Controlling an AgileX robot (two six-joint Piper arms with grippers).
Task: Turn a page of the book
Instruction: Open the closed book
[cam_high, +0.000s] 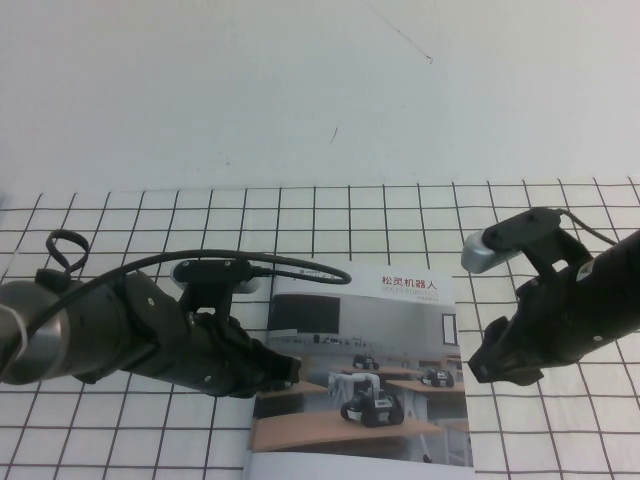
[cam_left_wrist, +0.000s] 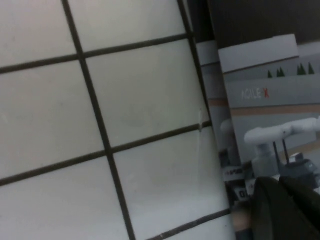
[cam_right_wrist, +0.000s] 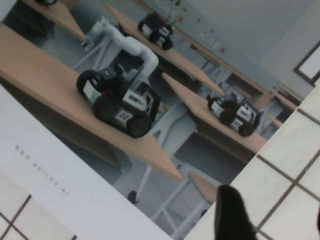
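You have the thin glossy softcover book (cam_high: 365, 370) lying closed and flat on the white worktop (cam_high: 120, 215) with its black grid lines, at the lower centre of the high frame. Its cover shows small wheeled robots on wooden desks under a Chinese title.

Your left gripper (cam_high: 288, 370) sits at lower left of centre, its tip at the book's left edge. In the left wrist view only a dark part of its fingers (cam_left_wrist: 280, 210) shows at the lower right, over the cover's edge, so you cannot tell how far they are parted or whether they touch the paper.

Your right gripper (cam_high: 485, 362) sits at right of centre, just beside the book's right edge. In the right wrist view its dark fingers (cam_right_wrist: 232, 212) stand apart over the bare worktop by the cover's corner, holding nothing.
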